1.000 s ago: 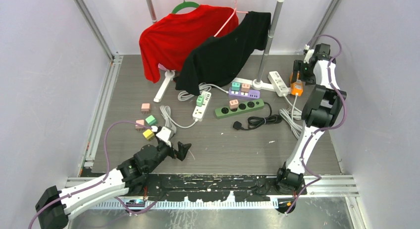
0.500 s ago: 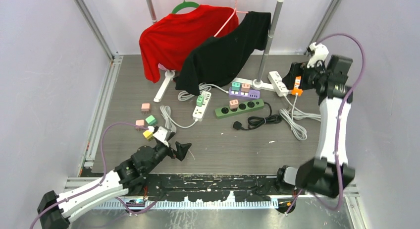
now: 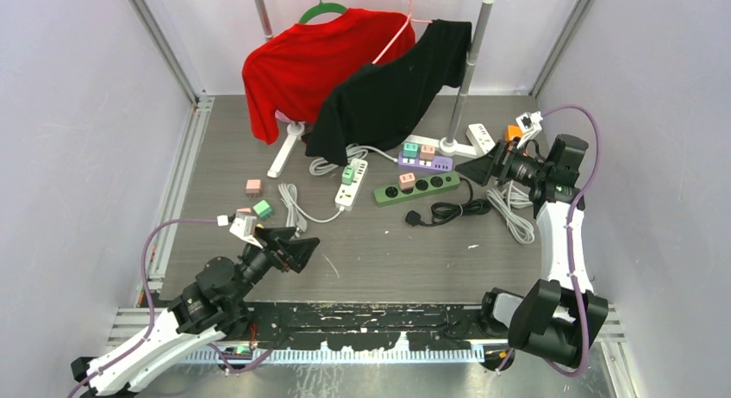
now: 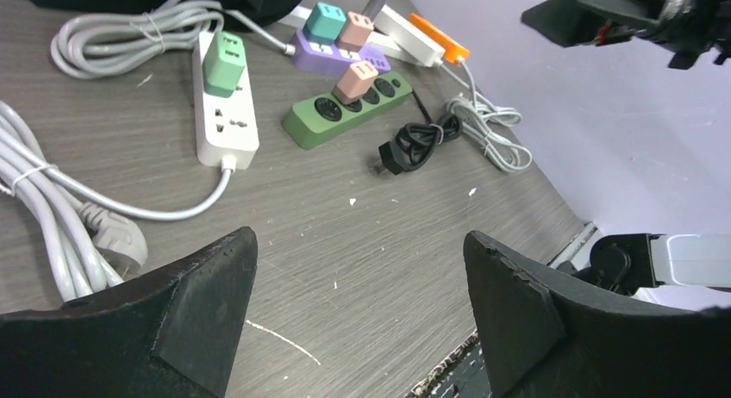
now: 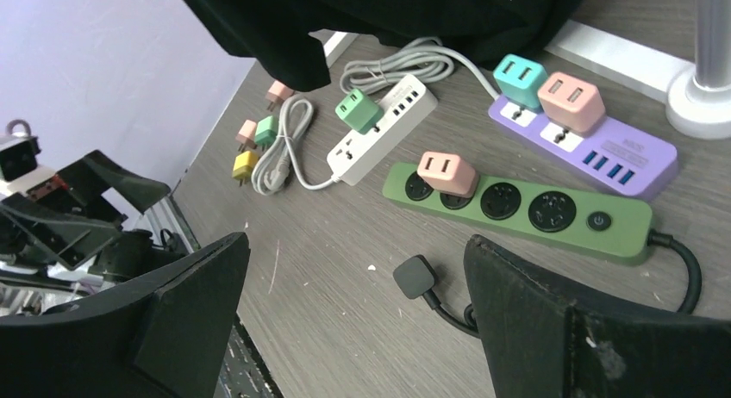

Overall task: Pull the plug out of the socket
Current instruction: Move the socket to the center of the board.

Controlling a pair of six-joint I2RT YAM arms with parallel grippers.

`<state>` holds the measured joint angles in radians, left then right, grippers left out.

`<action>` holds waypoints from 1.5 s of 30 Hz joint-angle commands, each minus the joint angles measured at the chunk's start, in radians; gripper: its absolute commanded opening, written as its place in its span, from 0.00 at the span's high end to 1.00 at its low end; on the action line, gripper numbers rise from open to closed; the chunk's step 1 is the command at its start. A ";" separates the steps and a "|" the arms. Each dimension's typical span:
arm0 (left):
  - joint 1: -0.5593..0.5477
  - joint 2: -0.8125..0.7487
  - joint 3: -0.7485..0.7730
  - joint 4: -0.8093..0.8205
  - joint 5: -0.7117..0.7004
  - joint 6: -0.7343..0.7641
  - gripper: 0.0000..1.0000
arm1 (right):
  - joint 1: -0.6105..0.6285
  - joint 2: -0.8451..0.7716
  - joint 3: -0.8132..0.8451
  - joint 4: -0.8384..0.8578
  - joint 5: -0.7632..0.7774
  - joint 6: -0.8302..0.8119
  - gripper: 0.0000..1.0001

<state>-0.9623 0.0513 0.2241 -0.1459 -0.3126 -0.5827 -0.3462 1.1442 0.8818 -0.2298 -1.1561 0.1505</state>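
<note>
Surface: a grey wood-grain table [image 3: 388, 243] between white walls; a red shirt [image 3: 319, 62] and a black shirt [image 3: 388, 96] hang on a rack at the far side.
Green strip: the green power strip [image 3: 416, 189] lies near the middle of the table, with its black cable [image 3: 448, 211] coiled just beside it on the right.
Plug on green strip: a pink plug [image 5: 446, 172] sits in a socket near the left end, not pulled out.
Purple strip: the purple power strip [image 5: 586, 139] lies just behind the green one and carries a teal plug [image 5: 520, 77] and a second pink plug [image 5: 571, 101] side by side.
White strip: the white power strip [image 4: 226, 114] lies left of the green one, with a green plug [image 4: 224, 62] seated in it.
Loose plugs: small coloured plugs [image 3: 263, 209] lie free on the table, further left.
Left gripper: the left gripper [image 4: 358, 236] hovers over the near-left part of the table, jaws spread wide, nothing between them.
Right gripper: the right gripper [image 5: 355, 241] hangs above the right side, facing the strips, jaws wide apart and empty, well apart from every plug.
</note>
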 commanded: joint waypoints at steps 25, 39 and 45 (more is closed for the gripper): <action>0.449 1.193 0.668 -0.059 0.495 0.099 0.06 | -0.004 0.029 0.056 -0.035 -0.042 -0.058 0.00; 0.458 1.374 0.743 -0.104 0.418 0.130 0.07 | -0.004 0.048 0.045 -0.042 -0.040 -0.090 0.00; 0.456 1.455 0.851 -0.255 0.331 0.082 0.10 | -0.004 0.063 0.039 -0.039 -0.040 -0.091 0.00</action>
<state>-0.5030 1.4609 0.9855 -0.3023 0.0898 -0.4728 -0.3473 1.1984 0.8940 -0.2855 -1.1896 0.0772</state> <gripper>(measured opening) 0.914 0.997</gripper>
